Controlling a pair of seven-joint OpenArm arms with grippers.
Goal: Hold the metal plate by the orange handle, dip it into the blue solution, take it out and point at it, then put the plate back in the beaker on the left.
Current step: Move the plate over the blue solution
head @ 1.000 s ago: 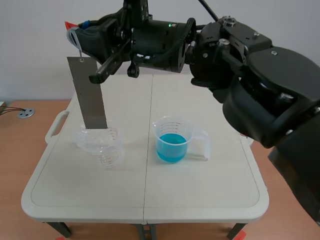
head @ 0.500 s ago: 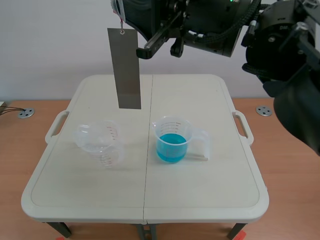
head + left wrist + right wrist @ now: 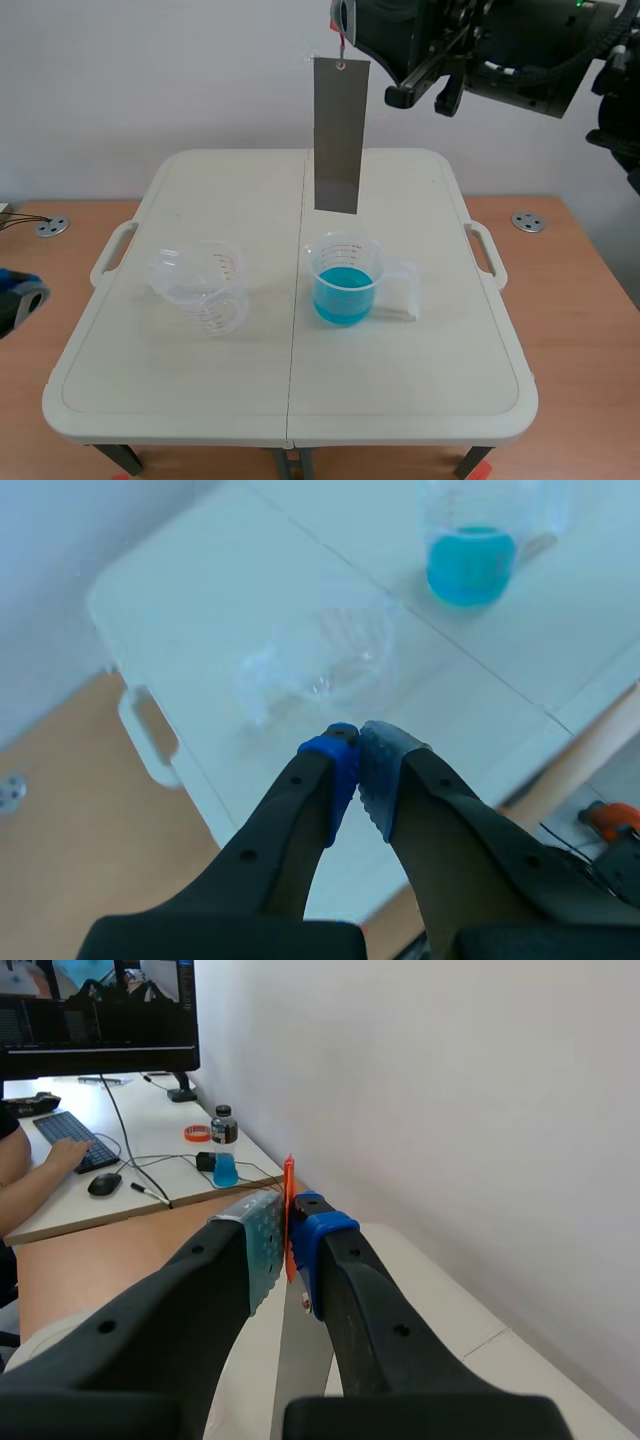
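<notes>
Beneath the plate (image 3: 340,135), beaker (image 3: 316,262) seemingly holds blue solution (image 3: 342,297).

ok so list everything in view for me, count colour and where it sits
metal plate: one, grey, hanging upright above the blue beaker, clear of it
orange handle: one, orange, pinched between the right gripper's pads
blue beaker: one, clear with blue solution, on the table just right of its centre seam
empty beaker: one as far as I can tell, clear with red marks, on the table's left half
table: one, cream
floor discs: two, grey, either side of the table
bottle: one, blue liquid, on a far desk
left gripper: shut on nothing, low off the table's left edge
right gripper: raised, shut on the handle
</notes>
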